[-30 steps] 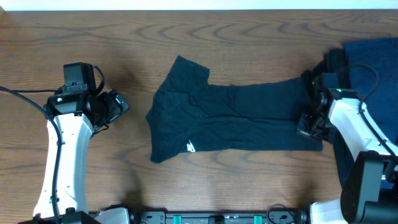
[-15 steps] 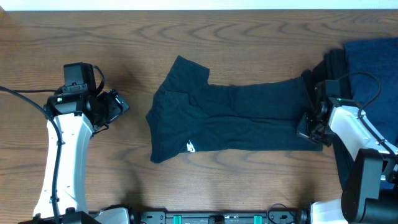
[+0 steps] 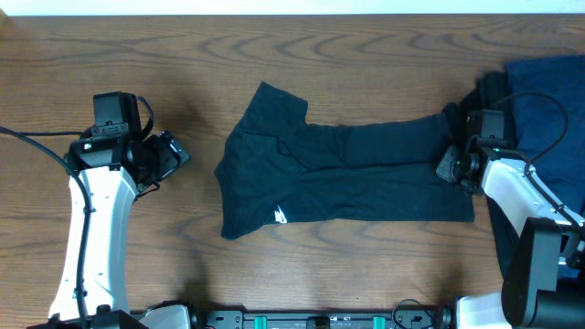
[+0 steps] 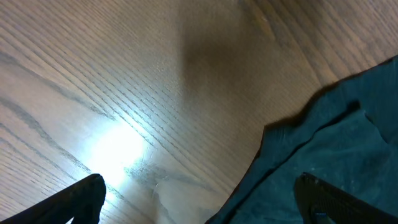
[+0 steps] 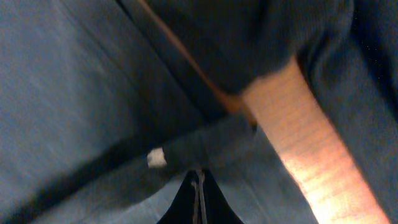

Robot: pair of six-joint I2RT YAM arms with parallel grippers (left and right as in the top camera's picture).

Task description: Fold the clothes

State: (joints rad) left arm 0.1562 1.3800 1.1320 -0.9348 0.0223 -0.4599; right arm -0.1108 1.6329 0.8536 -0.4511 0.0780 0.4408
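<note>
A black short-sleeved T-shirt (image 3: 347, 178) lies spread across the middle of the table, its small white logo (image 3: 281, 216) near the front left. My right gripper (image 3: 450, 167) is at the shirt's right hem. The right wrist view shows this gripper (image 5: 199, 177) shut, with dark fabric (image 5: 74, 93) bunched over its tips and a small white tag (image 5: 156, 158) just left of them. My left gripper (image 3: 174, 155) stands open above bare wood, left of the shirt. In its wrist view the left gripper (image 4: 199, 199) is wide apart and the shirt's edge (image 4: 336, 137) lies at the right.
A navy blue garment (image 3: 548, 91) is heaped at the table's right edge behind the right arm. A strip of bare wood (image 5: 298, 124) shows between dark fabrics in the right wrist view. The table's far edge (image 3: 292, 13) runs along the top.
My right gripper has moved a little toward the far side along the shirt's right hem, staying shut. The left arm has not moved.
</note>
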